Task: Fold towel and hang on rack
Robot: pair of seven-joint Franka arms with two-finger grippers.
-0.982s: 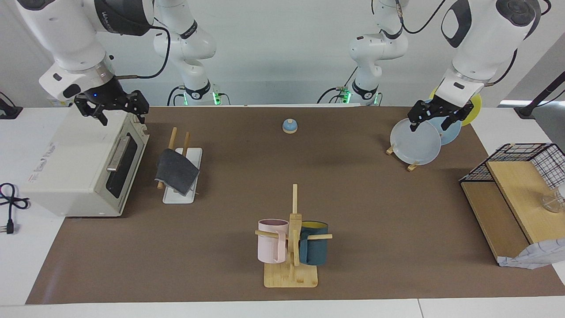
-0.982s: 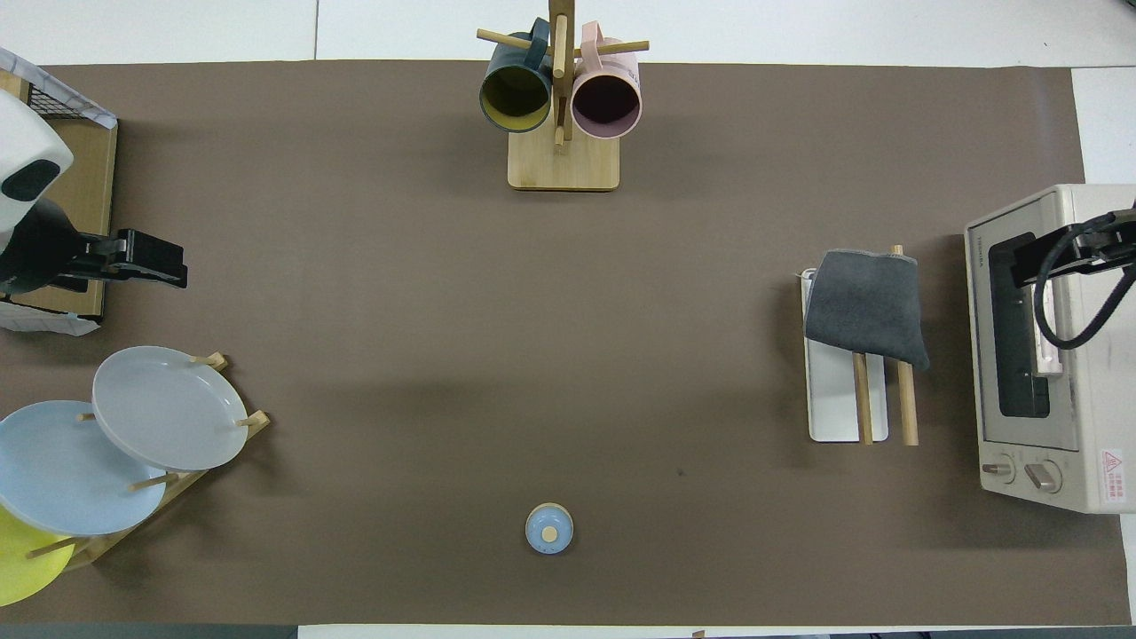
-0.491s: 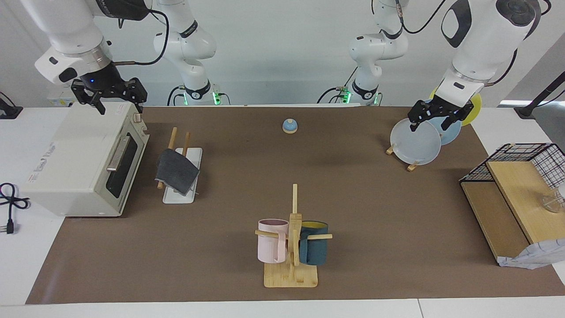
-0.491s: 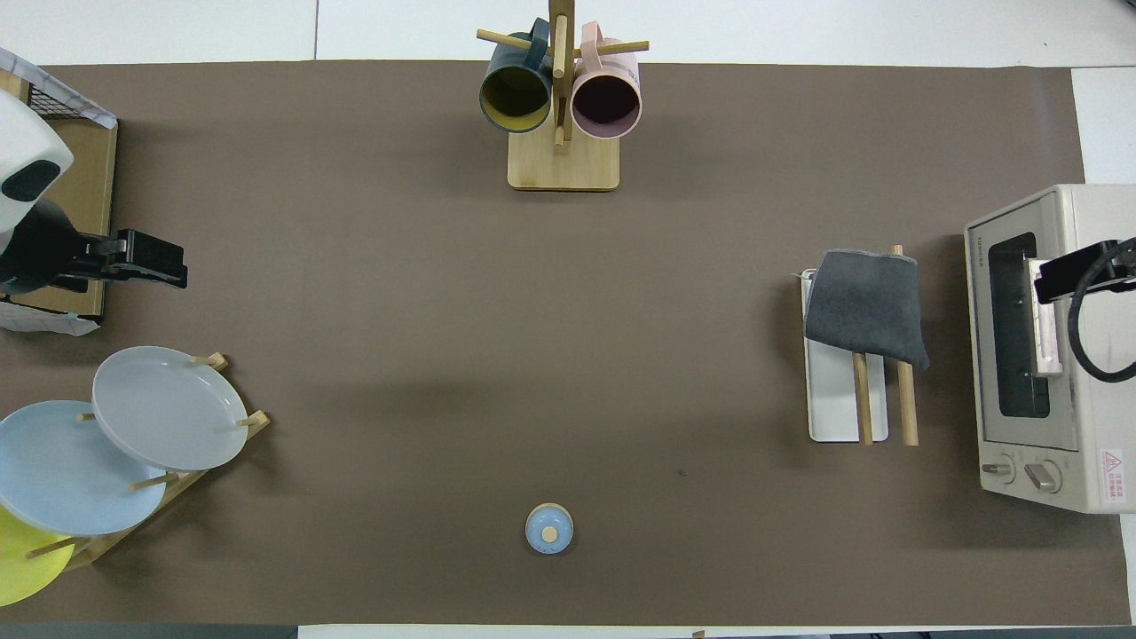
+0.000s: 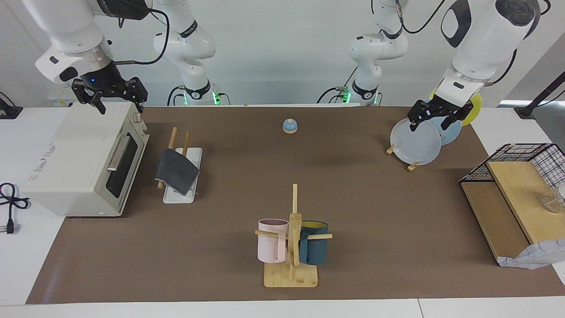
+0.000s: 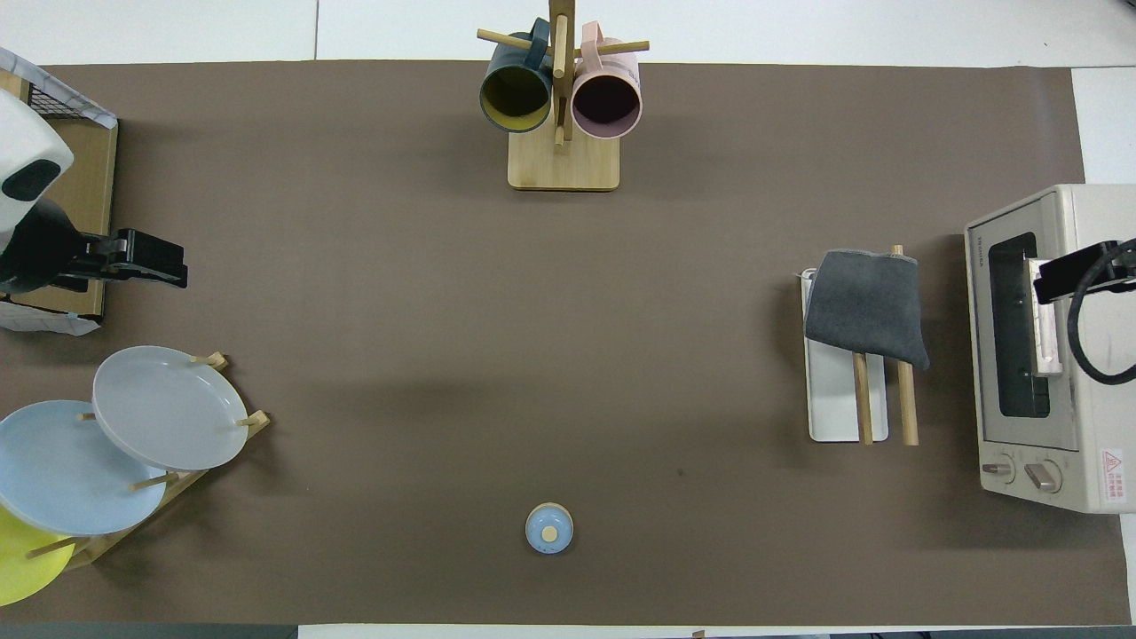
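my right claw (image 5: 110, 96), spread and empty, has risen above the white toaster oven (image 5: 84, 163); the folded dark grey towel (image 5: 176, 171) hangs on the two-rod wooden rack (image 5: 183, 170); left claw (image 5: 435, 115), spread, waits beside the plates.

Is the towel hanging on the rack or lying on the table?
Hanging. The towel is draped, dark grey face out, over both rods of the rack, at the end farther from the robots. Neither gripper touches it.

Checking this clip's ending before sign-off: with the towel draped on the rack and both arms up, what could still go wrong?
1. The towel sits skewed at the rods' end farther from the robots, one corner hanging past the rack; it might slide off.
2. The right gripper hangs over the toaster oven; dropping lower could strike it.
3. The left gripper hangs beside the grey plate.
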